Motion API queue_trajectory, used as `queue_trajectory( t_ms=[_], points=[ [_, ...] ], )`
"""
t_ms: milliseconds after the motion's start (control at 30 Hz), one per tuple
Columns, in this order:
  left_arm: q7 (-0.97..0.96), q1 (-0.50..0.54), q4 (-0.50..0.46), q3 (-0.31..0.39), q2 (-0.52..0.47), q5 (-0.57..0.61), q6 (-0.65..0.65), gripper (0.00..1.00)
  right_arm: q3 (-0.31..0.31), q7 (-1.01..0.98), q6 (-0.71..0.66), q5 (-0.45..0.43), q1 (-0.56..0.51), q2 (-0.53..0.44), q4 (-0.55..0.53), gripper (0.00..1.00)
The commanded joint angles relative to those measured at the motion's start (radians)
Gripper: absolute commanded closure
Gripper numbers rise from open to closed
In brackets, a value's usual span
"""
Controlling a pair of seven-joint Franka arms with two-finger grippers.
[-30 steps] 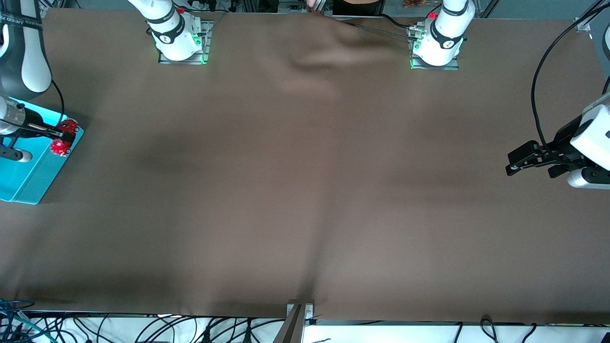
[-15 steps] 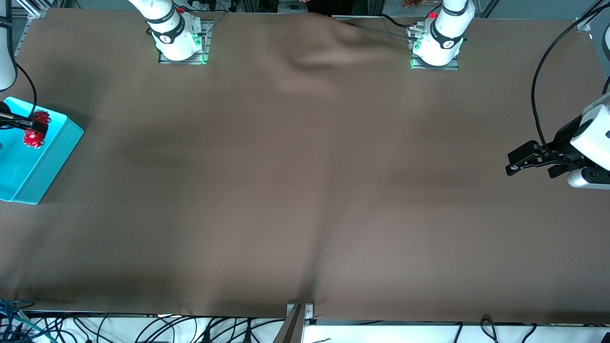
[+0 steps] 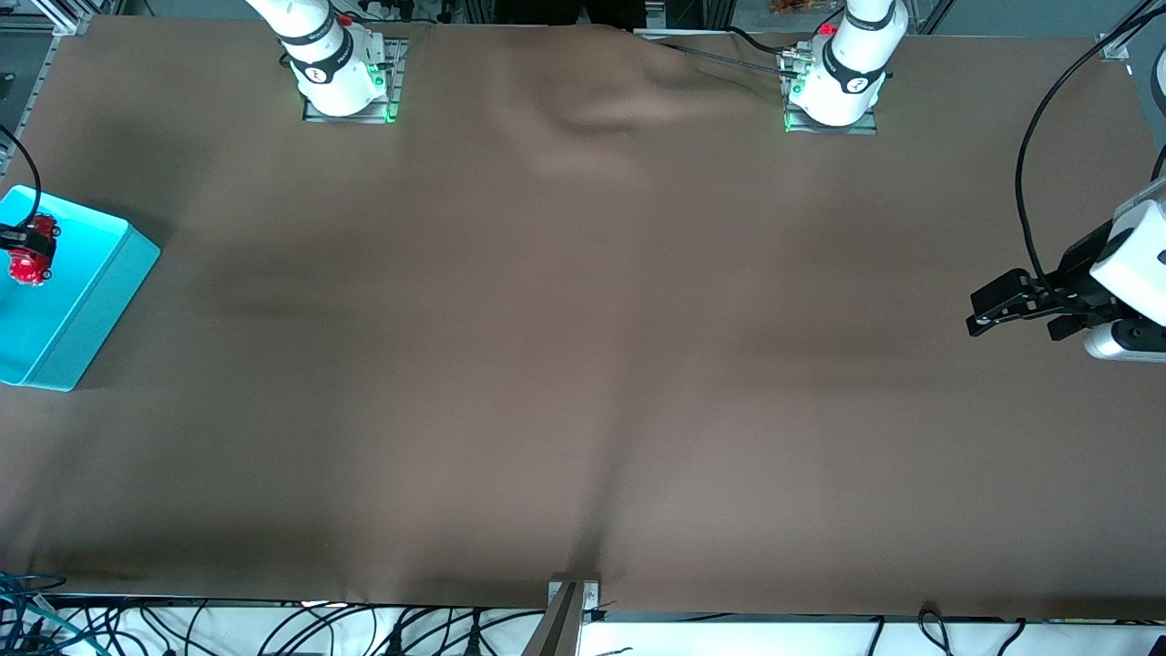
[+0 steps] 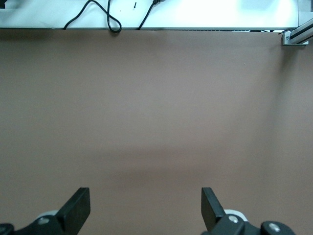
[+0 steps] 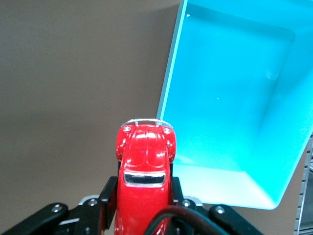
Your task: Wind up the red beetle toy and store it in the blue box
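**Toy carried farther in over the box**

Within the last second the right gripper point(image 3: 20, 244), at the left edge of the front view, has drawn farther over the turquoise-blue shallow rectangular box point(image 3: 86, 296), its fingers pinching the tiny glossy red beetle toy car point(image 3: 27, 264). Storing looks close; release remains. In the right wrist view the toy point(image 5: 145, 181) hangs above the box rim point(image 5: 168, 83), and the interior appears empty, though part is cropped. The left gripper point(image 3: 1002, 308) waits at the right edge, fingers spread, holding nothing.
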Motion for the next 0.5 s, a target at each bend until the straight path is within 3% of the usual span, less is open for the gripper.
queue_trajectory(
  t_ms=[0,267,467],
  points=[
    [0.024,-0.003,-0.001,0.003,-0.005,0.016,-0.009,0.0,-0.002,-0.08,0.034,-0.007,-0.05,0.068,0.061,1.0],
    [0.026,-0.003,-0.001,0.003,-0.005,0.014,-0.009,0.0,-0.015,-0.132,0.153,0.008,-0.107,0.146,0.062,1.0],
    [0.026,-0.003,-0.001,0.003,-0.005,0.014,-0.009,0.0,-0.022,-0.155,0.167,0.04,-0.12,0.173,0.062,1.0]
  ],
)
